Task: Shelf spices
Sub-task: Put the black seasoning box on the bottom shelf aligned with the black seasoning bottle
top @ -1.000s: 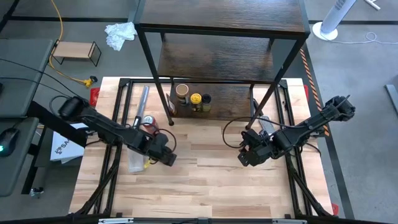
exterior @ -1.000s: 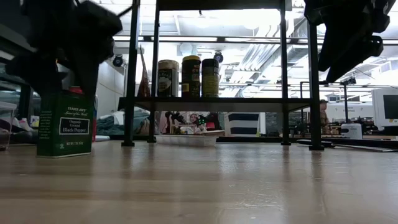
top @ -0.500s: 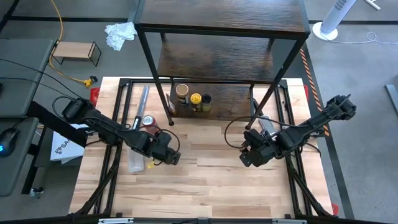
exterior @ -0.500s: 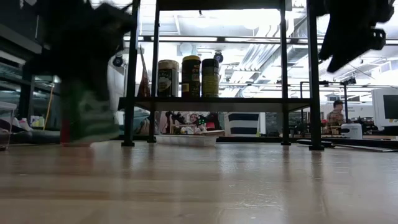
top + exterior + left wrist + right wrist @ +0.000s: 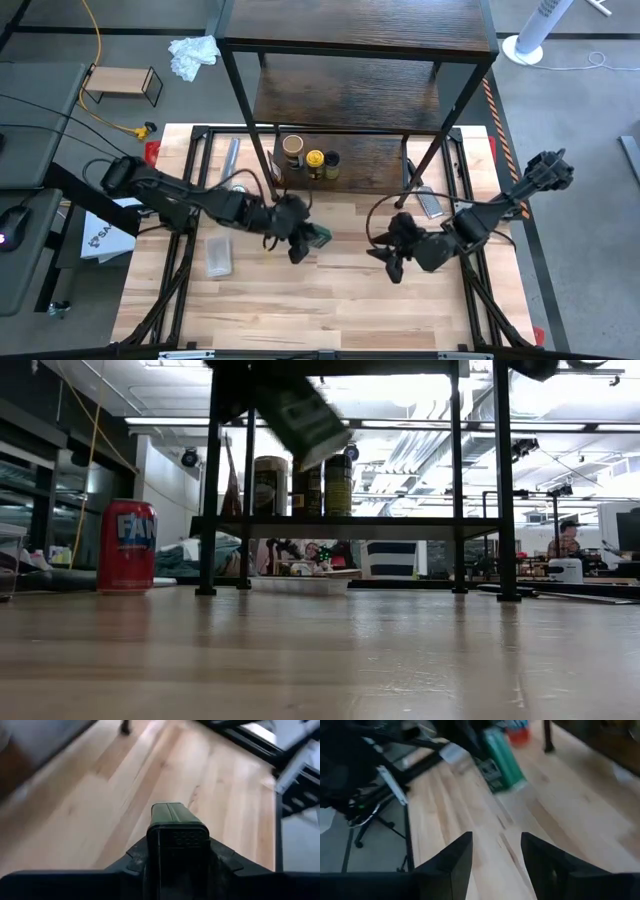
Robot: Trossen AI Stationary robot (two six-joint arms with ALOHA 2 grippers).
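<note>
One item on the move: green spice box (image 5: 318, 236) up off the surface (image 5: 340, 310) now, where a second ago it stood upright at the left next to the red can (image 5: 127, 546); pinched between the fingers of the left claw (image 5: 300, 238) and swung toward the middle of the surface, just in front of the shelf (image 5: 350, 30); seen in the low view high in the air and tilted, at about the level of the jars' tops; can left behind, alone and upright; clear plastic piece (image 5: 219, 256) lying flat at the left.

Meaning for the task, as a judgement: pick-up done, carry under way, placing not yet done; three jars (image 5: 315, 160) already lined up on the shelf's lowest board, so probably the last spice to go; free board to the right of that row looks like the obvious landing spot.

Right claw (image 5: 390, 262) hanging over the surface right of centre, fingers spread, gripping nothing, pointed toward the box; possibly ready for a handover, though impossible to say.

Look of the box: small, rectangular, dark green with a darker top end; lettering too blurred to read; held by its narrow sides in the left wrist view, top end pointing toward the camera.
</note>
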